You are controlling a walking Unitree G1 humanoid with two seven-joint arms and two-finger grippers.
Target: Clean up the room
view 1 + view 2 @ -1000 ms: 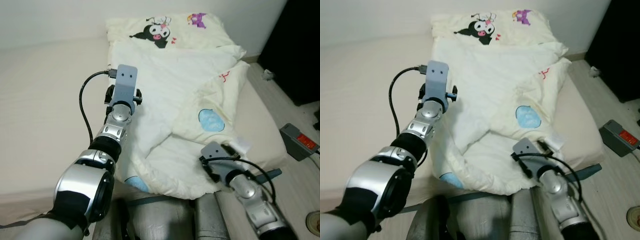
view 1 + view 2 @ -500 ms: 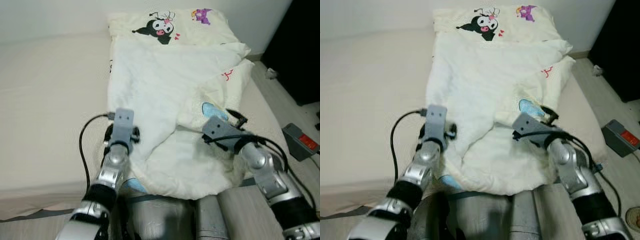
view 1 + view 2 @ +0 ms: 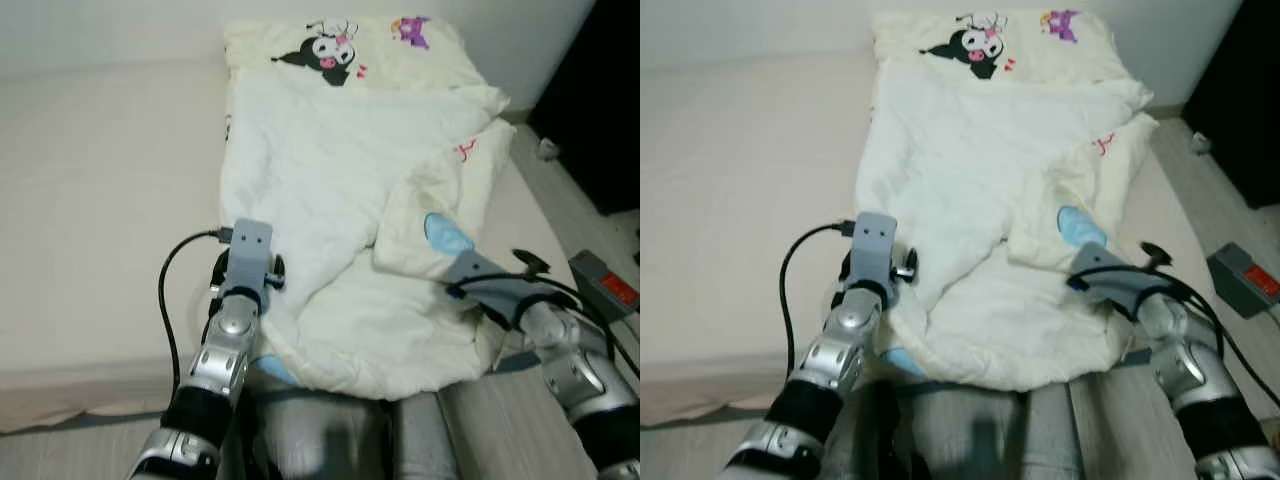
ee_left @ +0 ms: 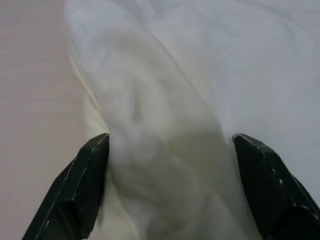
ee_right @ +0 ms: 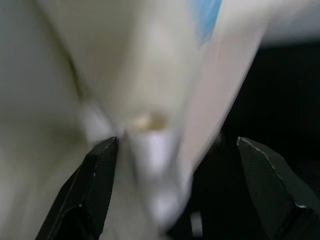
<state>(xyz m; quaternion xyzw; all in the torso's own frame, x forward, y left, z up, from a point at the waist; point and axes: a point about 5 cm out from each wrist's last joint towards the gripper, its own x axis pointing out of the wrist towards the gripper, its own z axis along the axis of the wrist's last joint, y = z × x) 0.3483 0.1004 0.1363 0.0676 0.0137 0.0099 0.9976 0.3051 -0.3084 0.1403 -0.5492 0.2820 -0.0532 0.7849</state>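
Note:
A rumpled cream quilt (image 3: 340, 190) with cartoon prints and blue spots lies along the right half of the bed (image 3: 100, 200), one flap folded over near its right side. At the quilt's left edge, close to the foot of the bed, my left gripper (image 4: 170, 145) stands open with a fold of the quilt between its fingers (image 4: 87, 175). My right gripper (image 5: 177, 145) is open at the quilt's right side (image 3: 470, 330), with the quilt's edge between its fingers (image 5: 97, 175). From the head views both grippers' fingertips are hidden behind their wrists.
A grey box with a red label (image 3: 608, 285) lies on the wooden floor right of the bed. A black piece of furniture stands at the far right, with a small object (image 3: 543, 150) on the floor by it. The bed's left half is bare sheet.
My left arm pulled back from mid-quilt to its near left edge. My right gripper rose a little and moved right, to the quilt's right side by the blue spot.

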